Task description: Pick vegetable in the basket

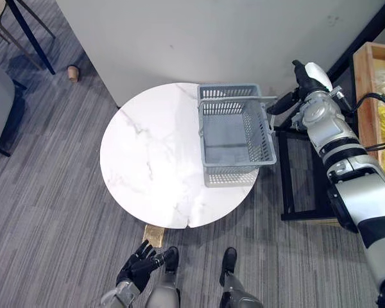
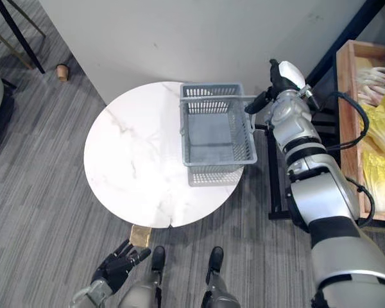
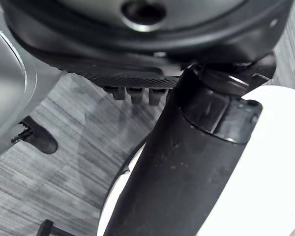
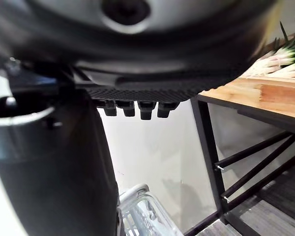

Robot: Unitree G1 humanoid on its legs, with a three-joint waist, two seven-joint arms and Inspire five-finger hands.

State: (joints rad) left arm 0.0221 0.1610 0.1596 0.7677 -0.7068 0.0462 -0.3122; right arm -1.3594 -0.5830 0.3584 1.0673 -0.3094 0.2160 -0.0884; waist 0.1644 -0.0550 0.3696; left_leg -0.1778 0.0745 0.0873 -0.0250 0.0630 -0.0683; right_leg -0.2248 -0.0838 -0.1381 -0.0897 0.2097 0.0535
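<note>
An empty grey plastic basket [image 1: 234, 131] stands on the right part of a round white marble table [image 1: 147, 160], its handle [image 1: 244, 99] lying across the far end. My right hand [image 1: 308, 80], with a white thumb cover, is raised just right of the basket's far corner. It holds nothing, and one dark finger reaches toward the handle's end. Vegetables lie in a wooden crate [image 2: 346, 77] at the right: yellow-green leafy cabbage [image 2: 378, 167] and spring onions [image 4: 285, 54]. My left hand [image 1: 140, 263] hangs low in front of the table, fingers relaxed and empty.
A black metal rack [image 1: 295, 186] carries the crate, close to the table's right edge. A white wall panel [image 1: 212, 38] rises behind the table. Chair legs [image 1: 29, 32] and a small brown object [image 1: 72, 72] are at the far left on grey carpet.
</note>
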